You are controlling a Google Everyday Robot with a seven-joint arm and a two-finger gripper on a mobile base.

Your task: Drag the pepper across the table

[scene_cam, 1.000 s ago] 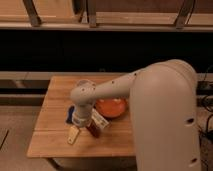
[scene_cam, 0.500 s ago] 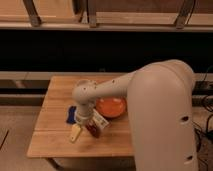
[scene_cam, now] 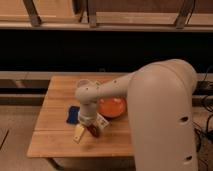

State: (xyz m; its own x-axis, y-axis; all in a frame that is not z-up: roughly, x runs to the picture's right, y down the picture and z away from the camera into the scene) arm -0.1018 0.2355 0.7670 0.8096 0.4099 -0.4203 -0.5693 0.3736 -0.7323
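The pepper (scene_cam: pixel 92 131), small and dark red, lies on the light wooden table (scene_cam: pixel 52 142) just right of the gripper's pale yellowish tip. The gripper (scene_cam: pixel 79 133) reaches down from the big white arm (scene_cam: pixel 160 110) to a little above the tabletop at the front middle, beside the pepper. A white carton (scene_cam: pixel 102 123) lies right behind the pepper, partly hidden by the wrist.
A round orange plate (scene_cam: pixel 113 106) sits on the table behind the carton. A small blue object (scene_cam: pixel 73 114) lies left of the wrist. A clear cup (scene_cam: pixel 83 84) stands at the back. The table's front edge is close below the gripper.
The gripper tip has shifted a little to the right and away from the front edge. The pepper stays right beside it, barely moved.
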